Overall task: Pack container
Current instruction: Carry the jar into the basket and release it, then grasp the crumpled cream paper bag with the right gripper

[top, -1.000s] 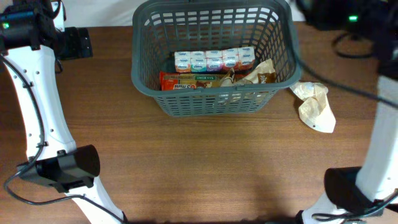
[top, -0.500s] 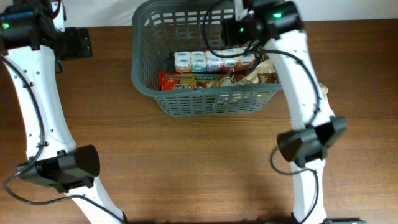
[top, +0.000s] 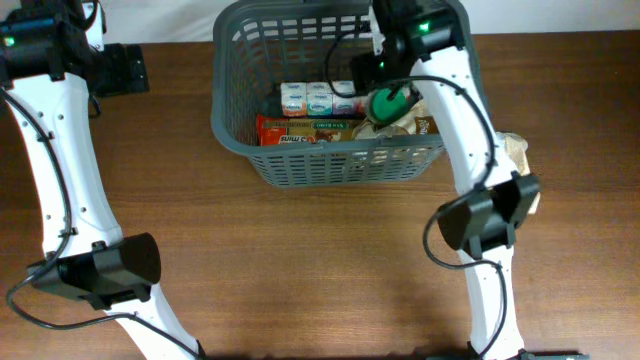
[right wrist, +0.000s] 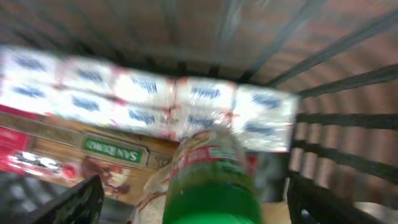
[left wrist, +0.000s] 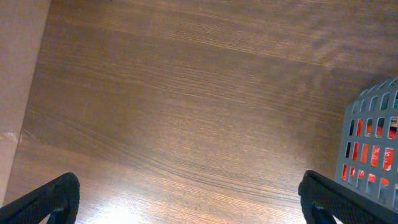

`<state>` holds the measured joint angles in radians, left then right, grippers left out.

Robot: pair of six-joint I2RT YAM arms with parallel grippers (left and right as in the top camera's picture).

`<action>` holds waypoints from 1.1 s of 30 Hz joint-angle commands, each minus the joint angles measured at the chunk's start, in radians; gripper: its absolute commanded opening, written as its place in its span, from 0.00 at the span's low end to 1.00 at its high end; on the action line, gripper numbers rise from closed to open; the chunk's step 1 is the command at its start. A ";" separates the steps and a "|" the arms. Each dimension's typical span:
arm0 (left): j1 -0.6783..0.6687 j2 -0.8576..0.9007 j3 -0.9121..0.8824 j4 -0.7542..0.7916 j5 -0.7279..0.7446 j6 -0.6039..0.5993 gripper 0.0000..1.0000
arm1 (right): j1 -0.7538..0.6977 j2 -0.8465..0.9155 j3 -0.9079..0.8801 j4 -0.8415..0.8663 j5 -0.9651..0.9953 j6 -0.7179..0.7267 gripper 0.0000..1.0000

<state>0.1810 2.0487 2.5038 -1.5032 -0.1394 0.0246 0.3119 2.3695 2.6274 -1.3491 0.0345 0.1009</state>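
The dark grey basket [top: 340,148] stands at the back middle of the table. It holds a row of white cartons [top: 318,97], a red-orange packet [top: 298,130] and a brown wrapper [top: 424,122]. My right gripper [top: 380,85] is inside the basket's right half. A green bottle [top: 386,101] lies between its fingers. In the blurred right wrist view the fingers [right wrist: 196,202] stand wider than the bottle [right wrist: 211,180] and do not touch it. My left gripper [top: 122,70] is open and empty over bare wood [left wrist: 193,199], left of the basket [left wrist: 373,143].
A crumpled cream bag [top: 518,152] lies on the table right of the basket, partly hidden by my right arm. The two arm bases stand at the front left [top: 100,270] and front right [top: 480,225]. The table's far edge runs just behind the basket.
My right arm has swung in from the far right to over the basket and lowered into it. The green bottle now shows at its fingers. The left arm has not moved.
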 commanded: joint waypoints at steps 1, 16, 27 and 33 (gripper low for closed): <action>0.003 0.001 -0.003 0.003 -0.004 -0.013 0.99 | -0.006 -0.203 0.110 0.002 0.141 0.000 0.90; 0.003 0.001 -0.003 0.003 -0.004 -0.013 0.99 | -0.566 -0.362 0.096 -0.068 0.082 0.092 0.99; 0.003 0.001 -0.003 0.003 -0.004 -0.013 0.99 | -0.682 -0.174 -0.343 -0.029 -0.192 -0.074 0.95; 0.003 0.001 -0.003 0.003 -0.004 -0.013 0.99 | -0.679 -0.129 -0.559 0.058 -0.266 -0.176 0.90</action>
<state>0.1810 2.0487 2.5034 -1.5028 -0.1394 0.0246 -0.3698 2.2360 2.1445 -1.3090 -0.1684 0.0093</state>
